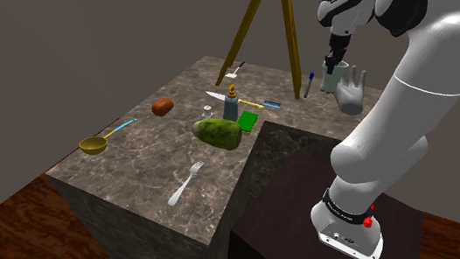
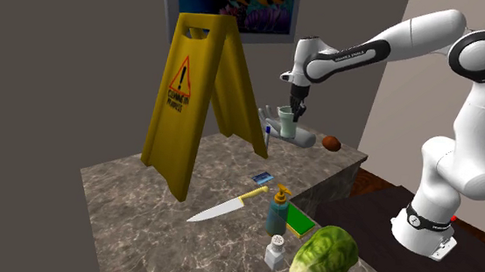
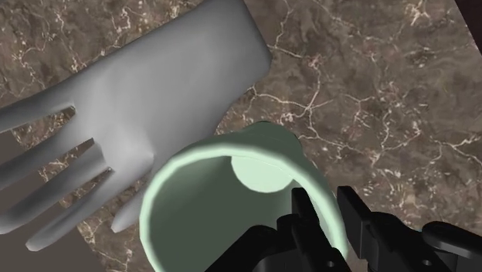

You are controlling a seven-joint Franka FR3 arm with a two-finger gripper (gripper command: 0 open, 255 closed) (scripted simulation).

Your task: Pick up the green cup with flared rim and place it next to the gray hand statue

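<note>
Green cup (image 3: pixel 232 193); yellow sign (image 2: pixel 190 110), lettering illegible.

I see the grey open-palmed hand statue (image 3: pixel 154 100) just beside the pale green flared cup (image 3: pixel 263 174), closing off that side. Bare brown marble table (image 3: pixel 371 100) lies open opposite. A blue pen (image 2: pixel 267 139) and a yellow folding caution sign (image 2: pixel 185 109) crowd the second exterior view's left.

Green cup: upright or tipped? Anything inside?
Upright, empty: the green cup has its mouth facing up and a bare floor inside; the gripper pinches its rim beside the hand statue.
</note>
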